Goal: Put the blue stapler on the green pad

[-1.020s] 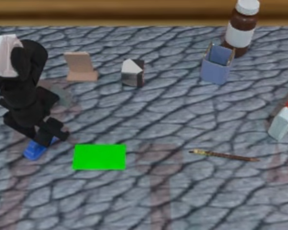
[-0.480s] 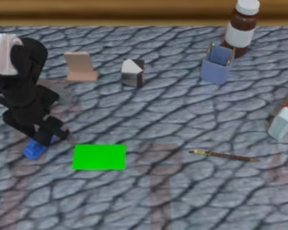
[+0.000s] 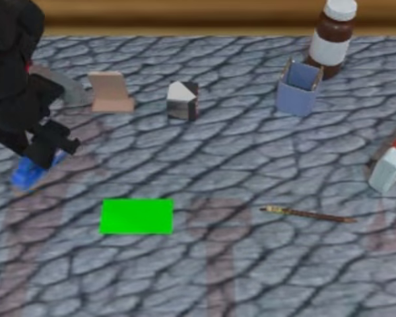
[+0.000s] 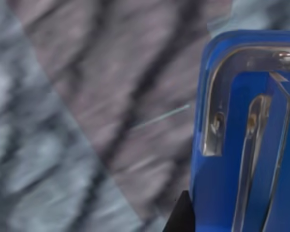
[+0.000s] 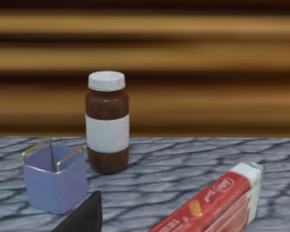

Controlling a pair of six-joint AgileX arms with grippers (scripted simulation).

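The blue stapler (image 3: 25, 175) hangs at the table's left side, and my left gripper (image 3: 47, 157) is shut on it. It appears lifted off the surface. In the left wrist view the blue stapler (image 4: 246, 145) with its silvery strip fills one side, and a dark fingertip (image 4: 183, 218) presses its flank. The green pad (image 3: 136, 216) lies flat nearer the front, to the right of the stapler and apart from it. My right gripper (image 5: 145, 228) is outside the top view, parked near the right side, and only one fingertip (image 5: 86, 216) shows, set wide off centre.
A tan stand (image 3: 110, 92) and a grey-white block (image 3: 183, 100) sit behind the pad. Far right are a blue-grey open box (image 3: 298, 88), a brown bottle (image 3: 332, 36) and a red-white carton (image 3: 391, 165). A pencil (image 3: 308, 213) lies right of the pad.
My left gripper, shut on the stapler, has risen and drifted to the far left, carrying the stapler away from the spot beside the pad.
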